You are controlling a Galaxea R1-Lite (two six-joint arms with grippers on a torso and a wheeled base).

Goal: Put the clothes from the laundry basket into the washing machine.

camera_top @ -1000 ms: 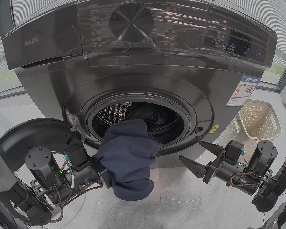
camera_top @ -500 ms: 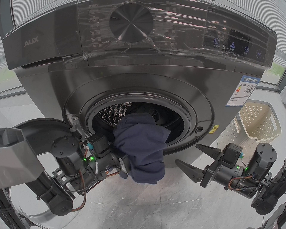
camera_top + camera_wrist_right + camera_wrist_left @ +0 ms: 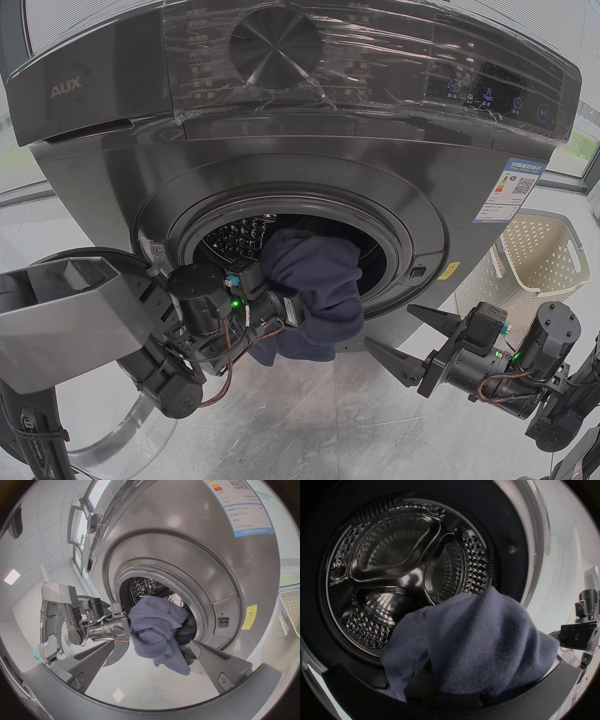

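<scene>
Head view: navy knit garment (image 3: 315,275) draped over left gripper (image 3: 301,310) at the mouth of the washing machine (image 3: 375,162).
- Position: upper bulk across the lower lip of the door opening (image 3: 384,294), partly inside; lower tail hanging outside, below the rim, clear of the floor.
- Left gripper: buried beneath the cloth, just outside the opening; clamped on it.
- Right gripper (image 3: 387,325): jaws spread wide, nothing held, low and beside the garment's tail, apart from it.
- Laundry basket (image 3: 544,250): cream, perforated, beside the machine on the robot's right.
- Step in hand, judged: loading. Best done by driving deep past the door seal toward the steel drum (image 3: 393,558), lifting the hanging tail over the lip before letting go; otherwise likely to slide back out or snag on the rim.
</scene>
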